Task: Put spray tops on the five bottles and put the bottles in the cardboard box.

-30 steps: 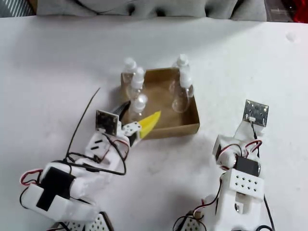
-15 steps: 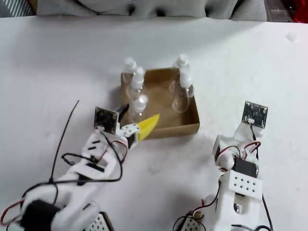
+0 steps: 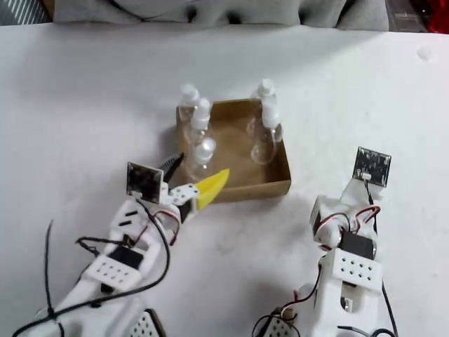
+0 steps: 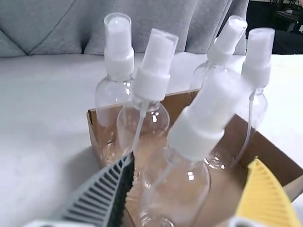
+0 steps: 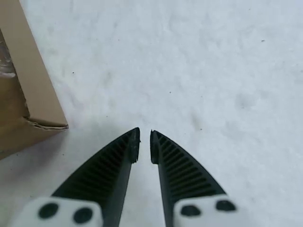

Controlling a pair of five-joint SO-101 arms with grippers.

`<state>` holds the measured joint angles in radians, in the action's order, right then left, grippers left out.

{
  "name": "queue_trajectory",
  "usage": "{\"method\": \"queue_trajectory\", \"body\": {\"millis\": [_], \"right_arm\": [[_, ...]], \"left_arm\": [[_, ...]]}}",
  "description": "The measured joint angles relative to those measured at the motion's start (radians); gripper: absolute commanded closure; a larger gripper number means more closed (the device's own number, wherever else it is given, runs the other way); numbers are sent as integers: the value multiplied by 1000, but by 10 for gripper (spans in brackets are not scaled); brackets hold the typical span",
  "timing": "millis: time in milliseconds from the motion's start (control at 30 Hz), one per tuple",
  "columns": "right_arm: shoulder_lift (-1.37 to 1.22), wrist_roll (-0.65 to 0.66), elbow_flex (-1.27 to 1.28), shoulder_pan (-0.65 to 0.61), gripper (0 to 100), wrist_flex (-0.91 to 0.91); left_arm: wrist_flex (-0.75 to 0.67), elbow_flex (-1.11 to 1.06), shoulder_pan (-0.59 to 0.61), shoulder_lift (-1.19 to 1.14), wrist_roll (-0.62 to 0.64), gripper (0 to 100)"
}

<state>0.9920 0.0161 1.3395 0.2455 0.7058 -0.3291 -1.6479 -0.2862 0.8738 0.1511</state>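
Several clear bottles with white spray tops stand upright in the open cardboard box [image 3: 238, 184]. The nearest bottle [image 3: 202, 151] [image 4: 189, 156] is at the box's near left side. My left gripper [image 3: 203, 166] [image 4: 191, 163] is open at that corner. Its black finger [image 4: 106, 194] and yellow finger [image 4: 262, 198] stand on either side of the nearest bottle, apart from it. Other bottles [image 4: 147, 94] [image 4: 118, 66] stand behind it, and two [image 3: 266, 116] stand at the box's right side. My right gripper [image 5: 143, 142] is shut over bare table, just right of the box's near corner [image 5: 45, 124].
The white table [image 3: 84, 105] spreads around the box. A grey cushioned edge [image 3: 210, 10] runs along the far side. The right arm's body [image 3: 351, 260] sits at the near right, and loose black cables [image 3: 49, 239] trail by the left arm.
The left arm has drawn back toward the near left, taking its open gripper a little away from the box; its cable swung down. The right arm is almost unmoved.
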Motion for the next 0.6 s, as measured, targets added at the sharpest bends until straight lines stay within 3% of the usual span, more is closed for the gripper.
{"method": "queue_trajectory", "body": {"millis": [600], "right_arm": [[0, 0, 0, 0, 982, 0]], "left_arm": [[878, -2, 2, 859, 0, 657]]}}
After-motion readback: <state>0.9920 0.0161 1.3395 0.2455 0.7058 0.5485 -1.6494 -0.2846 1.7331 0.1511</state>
